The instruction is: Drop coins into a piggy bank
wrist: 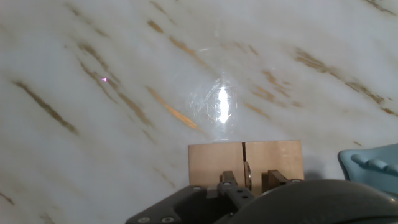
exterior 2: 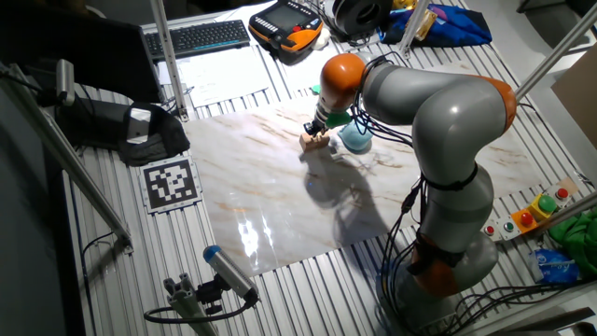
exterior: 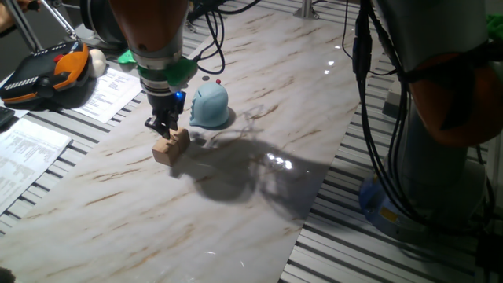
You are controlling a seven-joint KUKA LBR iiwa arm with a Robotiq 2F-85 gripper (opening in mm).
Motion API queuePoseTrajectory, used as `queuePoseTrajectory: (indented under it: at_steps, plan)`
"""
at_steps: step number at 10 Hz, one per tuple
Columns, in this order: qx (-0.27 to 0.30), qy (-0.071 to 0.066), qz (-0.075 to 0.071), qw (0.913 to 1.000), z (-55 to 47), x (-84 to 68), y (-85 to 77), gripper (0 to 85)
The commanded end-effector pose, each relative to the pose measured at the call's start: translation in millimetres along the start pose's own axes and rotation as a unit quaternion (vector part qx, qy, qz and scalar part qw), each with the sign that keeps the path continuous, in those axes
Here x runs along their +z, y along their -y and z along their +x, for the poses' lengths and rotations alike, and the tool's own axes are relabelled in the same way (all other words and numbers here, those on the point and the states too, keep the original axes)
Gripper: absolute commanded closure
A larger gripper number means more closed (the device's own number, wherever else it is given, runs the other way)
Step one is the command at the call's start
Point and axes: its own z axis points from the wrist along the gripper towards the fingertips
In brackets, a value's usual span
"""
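Marble table [exterior: 236, 228]: coin [wrist: 247, 177] between fingers [wrist: 226, 182].

— What sort of room am I driving in?

— A robotics lab, from what my cameras show. My arm [exterior 2: 438, 121] is bolted onto a ribbed aluminium bench [exterior 2: 112, 252], with a marble-patterned board [exterior 2: 280, 201] laid over it as the work surface.

— Anything else that says lab?

— Plenty. An orange-and-black teach pendant [exterior 2: 289, 23] lies at the far edge beside a keyboard [exterior 2: 196, 37] and printed sheets [exterior: 31, 149]. A square black-and-white marker tag [exterior 2: 170, 182] sits on the bench, a camera on a small stand [exterior 2: 210, 280] points at the board, and a box of coloured push buttons [exterior 2: 532, 213] is near the arm's base. Cables [exterior: 385, 118] hang loose.
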Motion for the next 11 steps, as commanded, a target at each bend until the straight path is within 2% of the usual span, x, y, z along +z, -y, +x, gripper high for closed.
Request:
queuePoseTrajectory:
  at_steps: [1,4,5,11]
  plan:
    - [-0.001,-0.001,0.0,1.0,0.1,0.1,0.0,51.0]
    - [-0.004,-0.003,-0.002,1.0,0.6,3.6,-0.5,51.0]
    - [-0.005,-0.003,-0.002,1.0,0.7,4.3,-0.7,68.0]
    - [-0.009,-0.003,0.001,1.0,0.5,5.9,-1.1,68.0]
